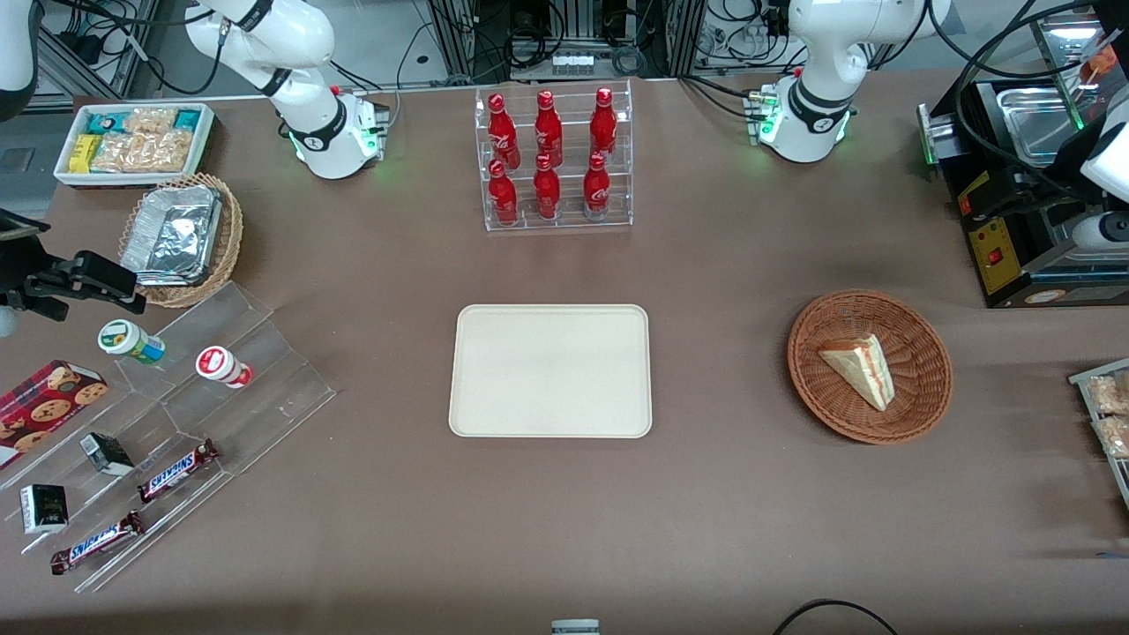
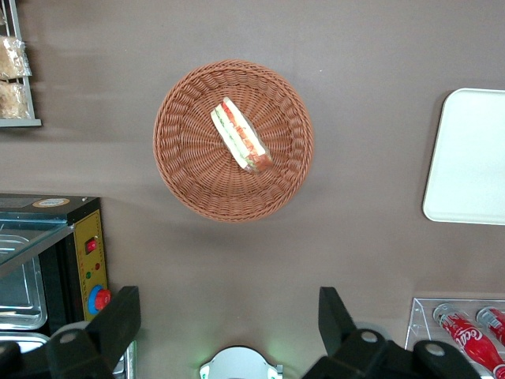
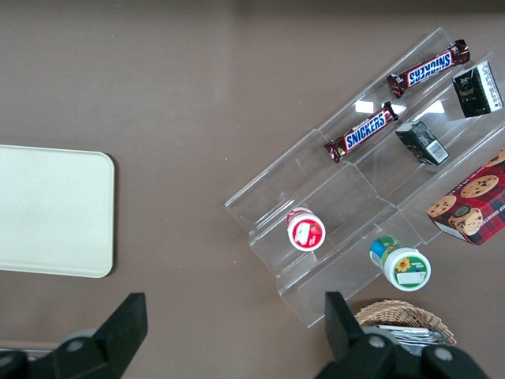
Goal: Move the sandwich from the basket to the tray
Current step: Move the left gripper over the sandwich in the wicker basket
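Your gripper [image 2: 225, 328] hangs high on the oven side of the basket [image 1: 917, 401] with jaws apart and empty. The sandwich [image 1: 859, 369] lies in it, right of frame; the tray [image 1: 551, 371] sits mid-bench.

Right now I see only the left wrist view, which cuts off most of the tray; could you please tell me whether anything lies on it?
Observer: The front view shows the whole tray, and nothing lies on it.
Operator: Thank you. My gripper hangs open above the table, apart from the basket. What stands near the tray?
Observer: A clear rack holding six red bottles. It is farther from the front camera than the tray and apart from it.
Operator: And how does the sandwich lie?
Observer: The front view shows its broad triangular bread face, with the narrow tip nearest the front camera.
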Robot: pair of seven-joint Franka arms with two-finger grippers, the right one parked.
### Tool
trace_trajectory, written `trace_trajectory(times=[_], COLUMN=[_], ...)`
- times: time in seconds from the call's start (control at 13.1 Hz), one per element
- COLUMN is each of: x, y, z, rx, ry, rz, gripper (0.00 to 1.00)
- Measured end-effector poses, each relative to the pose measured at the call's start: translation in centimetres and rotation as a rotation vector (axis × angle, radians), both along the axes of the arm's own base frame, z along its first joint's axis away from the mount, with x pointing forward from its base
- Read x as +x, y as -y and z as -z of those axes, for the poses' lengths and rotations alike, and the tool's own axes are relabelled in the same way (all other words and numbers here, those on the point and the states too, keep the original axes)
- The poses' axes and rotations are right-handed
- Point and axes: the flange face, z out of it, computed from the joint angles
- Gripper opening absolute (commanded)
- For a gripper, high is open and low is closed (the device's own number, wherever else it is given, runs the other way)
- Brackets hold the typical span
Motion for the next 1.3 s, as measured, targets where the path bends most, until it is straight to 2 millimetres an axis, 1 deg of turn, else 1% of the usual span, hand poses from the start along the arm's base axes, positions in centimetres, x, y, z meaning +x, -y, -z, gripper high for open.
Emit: trace_trajectory(times=[0.3, 0.38, 0.46, 0.53, 0.69, 0.84, 0.99, 1.22, 1.3], x=[0.0, 0.2, 0.6, 1.3, 2.8, 3.5, 3.6, 3.5, 3.3], y=[0.0, 0.0, -0.1, -0.5, -0.9, -0.9, -0.8, -0.6, -0.6], z=[0.0, 0.5, 1.6, 3.4, 8.3, 12.8, 16.2, 20.3, 22.3], rx=[-0.002, 0.001, 0.016, 0.044, 0.069, 0.083, 0.096, 0.103, 0.101], ry=[-0.002, -0.011, -0.031, -0.054, -0.081, -0.091, -0.067, -0.014, 0.017], rz=[0.024, 0.024, 0.022, 0.018, -0.041, -0.132, -0.252, -0.410, -0.478], gripper=[1.00, 1.00, 1.00, 1.00, 1.00, 1.00, 1.00, 1.00, 1.00])
